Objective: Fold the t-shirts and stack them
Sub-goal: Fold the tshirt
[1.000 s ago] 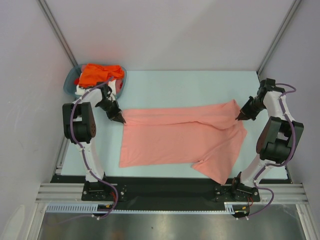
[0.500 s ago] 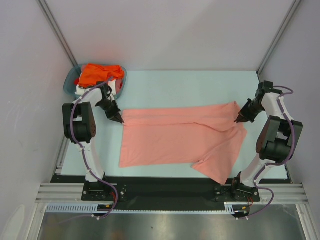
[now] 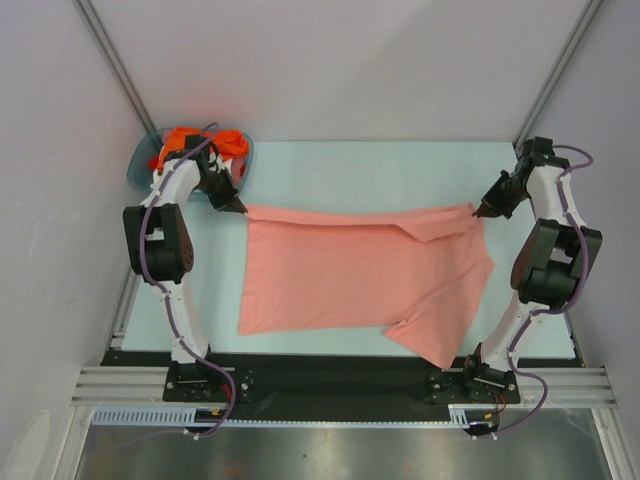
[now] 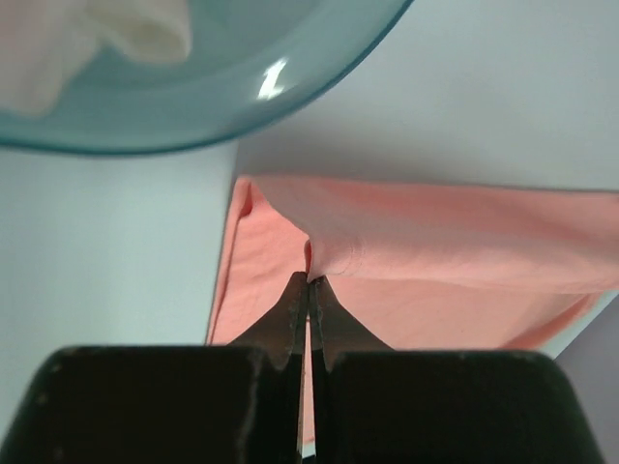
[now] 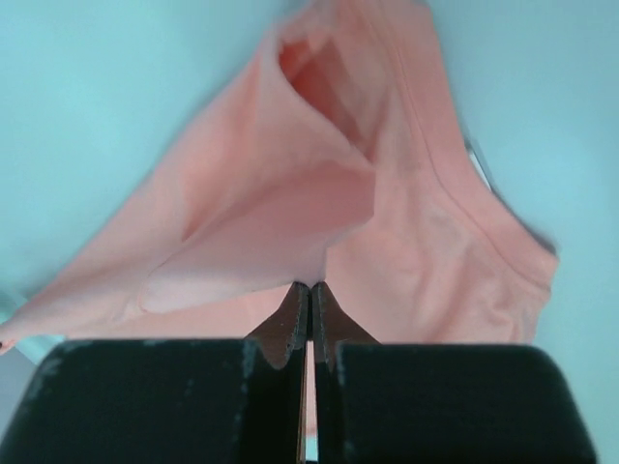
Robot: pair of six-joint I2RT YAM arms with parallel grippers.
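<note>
Salmon-pink t-shirt (image 3: 350, 275) stretches between left fingers (image 4: 285, 319) and right fingers (image 5: 285, 324), each pinching a far corner.

The salmon-pink t-shirt (image 3: 350, 280) lies spread on the desk (image 3: 400, 170) — far edge stretched straight, one sleeve slanting near-right — while the bright orange t-shirt (image 3: 230, 141) sits crumpled beside a white t-shirt (image 4: 135, 29) in the far-left basket (image 3: 138, 165).
</note>
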